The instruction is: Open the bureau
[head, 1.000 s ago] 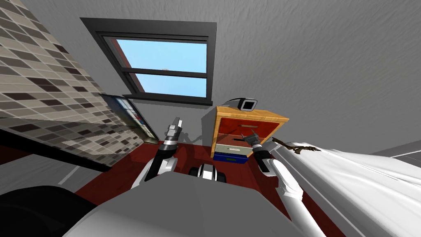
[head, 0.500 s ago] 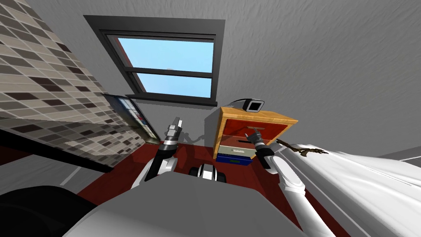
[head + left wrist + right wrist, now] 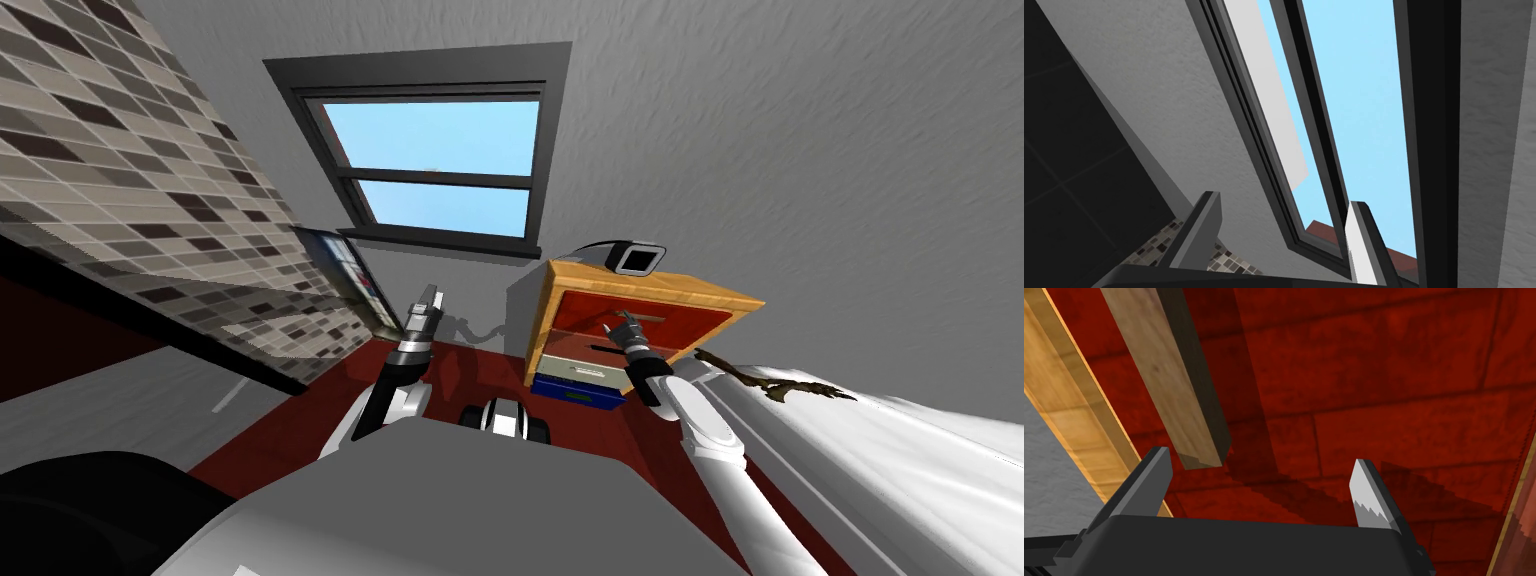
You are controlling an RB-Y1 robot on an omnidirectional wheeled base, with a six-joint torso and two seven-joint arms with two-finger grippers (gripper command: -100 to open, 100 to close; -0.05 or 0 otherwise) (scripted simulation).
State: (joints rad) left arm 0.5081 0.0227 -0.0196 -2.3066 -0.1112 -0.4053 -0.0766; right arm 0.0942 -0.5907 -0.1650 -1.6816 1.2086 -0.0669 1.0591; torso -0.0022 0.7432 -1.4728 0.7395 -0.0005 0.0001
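Observation:
The bureau [image 3: 570, 300] is a small wooden cabinet against the grey wall, with a red top drawer [image 3: 690, 322], a brownish-red one below it, a grey one and a blue bottom one [image 3: 570, 392]. My right gripper [image 3: 622, 325] is held at the red drawer front, open. In the right wrist view the red drawer front [image 3: 1374, 388] is very close. The end of its wooden bar handle [image 3: 1174, 388] lies between the right gripper's [image 3: 1261, 460] fingers, close to the left one. My left gripper [image 3: 428, 303] is raised to the left of the bureau, and its own view shows the left gripper [image 3: 1284, 200] open.
A black box-shaped device [image 3: 637, 258] sits on the bureau's top. A white bed [image 3: 900, 450] lies along the right with a dark twig-like thing [image 3: 790, 385] on it. A tiled wall [image 3: 130, 200] runs on the left, and the floor [image 3: 480, 375] is red.
My head view has swung, so the whole scene has shifted. My right gripper has moved up from the brownish-red drawer above the grey one to the red drawer's handle. The left arm has kept still.

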